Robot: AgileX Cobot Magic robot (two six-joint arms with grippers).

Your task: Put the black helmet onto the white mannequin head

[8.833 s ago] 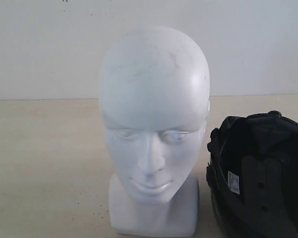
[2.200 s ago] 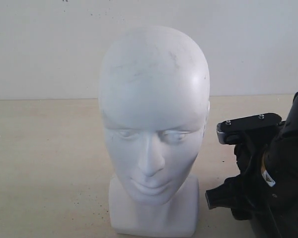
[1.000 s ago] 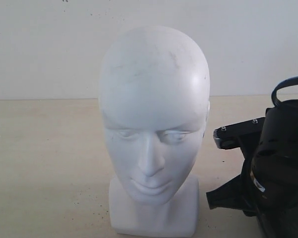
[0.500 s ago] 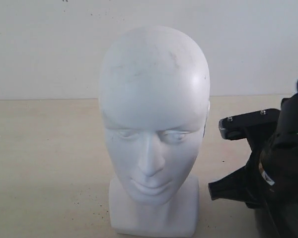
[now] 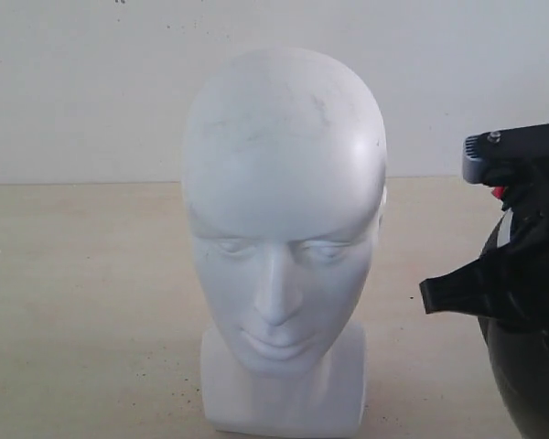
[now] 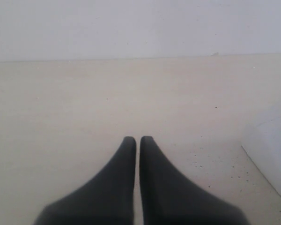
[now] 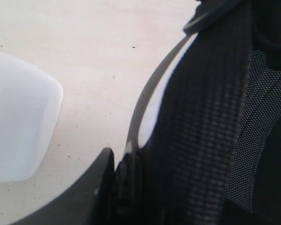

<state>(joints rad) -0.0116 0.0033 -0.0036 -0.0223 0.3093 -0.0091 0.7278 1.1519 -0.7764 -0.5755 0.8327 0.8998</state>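
The white mannequin head (image 5: 284,238) stood upright on the pale surface (image 5: 82,302), facing near, exactly where it had been in every earlier frame. To its right, well apart from it, the right gripper (image 5: 442,295) pinched the rim of the black helmet (image 5: 529,384). The right wrist view showed one finger (image 7: 102,187) outside the rim and the padded lining (image 7: 210,117) filling the far side. The second finger was hidden inside the shell.

Half a second earlier the gripper had sat lower and closer to the head. It had since risen and drawn right, taking the helmet with it. A small red clip (image 5: 499,192) now showed near the top. At the start the helmet had lain on the surface just right of the head. Its lower part now ran off the frame, so contact with the surface could not be judged.

The left gripper (image 6: 137,140) hung over bare surface, fingers pressed together, the head's base at the edge of its view.
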